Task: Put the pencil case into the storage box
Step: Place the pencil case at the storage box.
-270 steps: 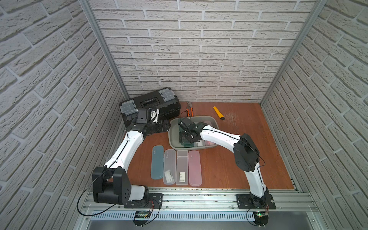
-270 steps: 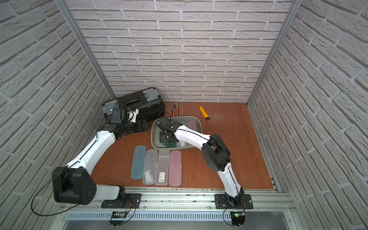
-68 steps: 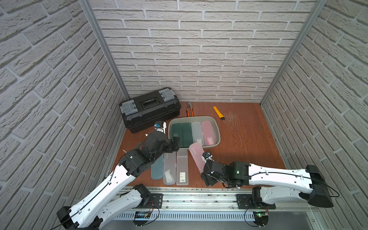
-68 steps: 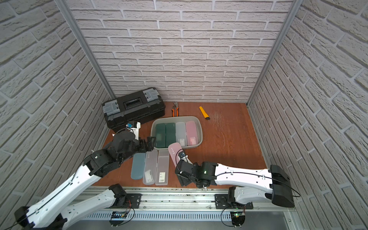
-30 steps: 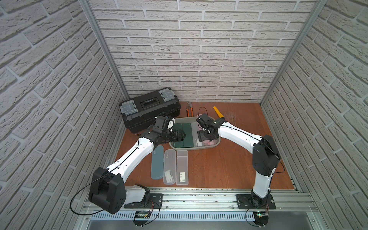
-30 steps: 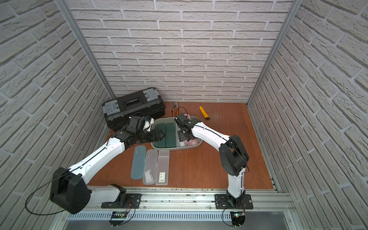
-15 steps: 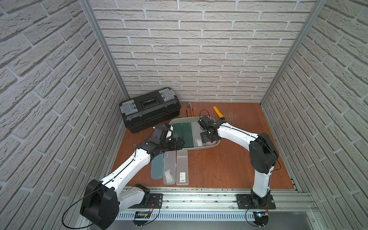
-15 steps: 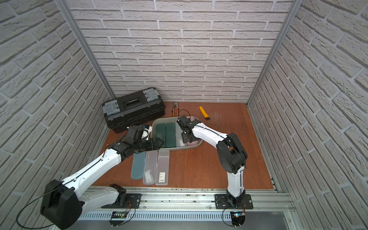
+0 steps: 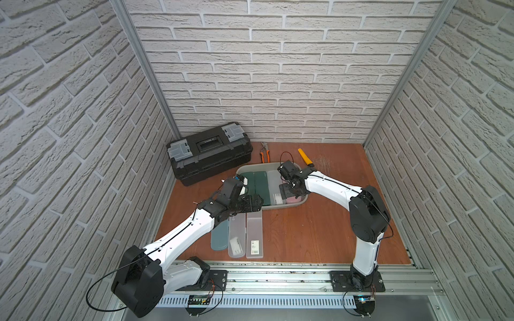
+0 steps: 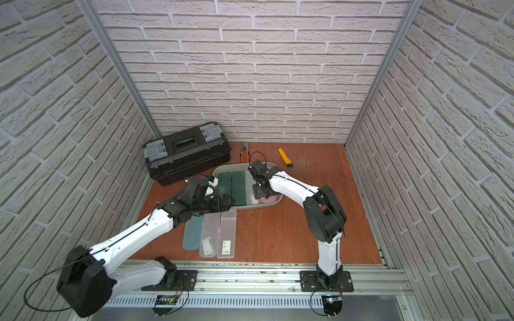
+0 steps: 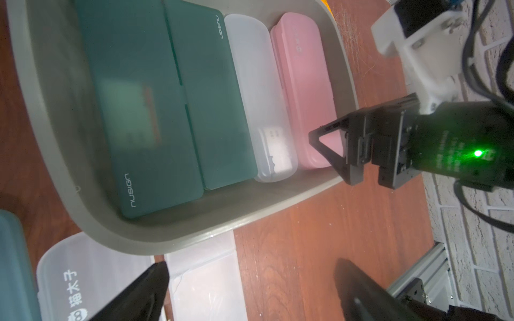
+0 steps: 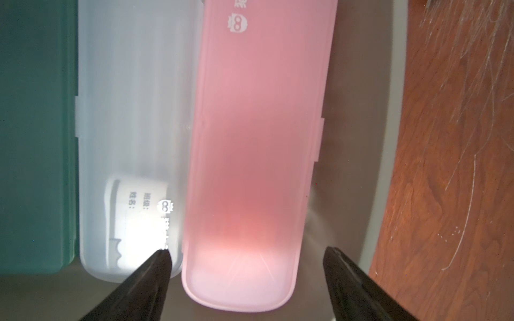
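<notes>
Four cases (image 11: 155,111) sit side by side in the storage box (image 11: 194,236), packed to fit.
Pink pencil case (image 12: 250,166) lies rightmost inside; right gripper (image 12: 247,251) straddles its near end, jaws wide, holding nothing, free to lift clear.

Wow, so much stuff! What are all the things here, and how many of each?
storage box: one, grey-green, mid-table toward the back
dark green pencil cases: two, side by side in the storage box
clear pencil case: one, frosted, in the box between green and pink
pink pencil case: one, pink, in the box beside its wall
blue-grey pencil case: one, on the table before the box
clear pencil cases: two, frosted, beside the blue-grey one
toolbox: one, black with grey latches, by the back wall
pliers: one, orange handles, behind the box
utility knife: one, yellow, behind the box
table: one, reddish-brown wood
left tool: one, black, open, by the box's front rim
right tool: one, black, open, over the pink case's end
</notes>
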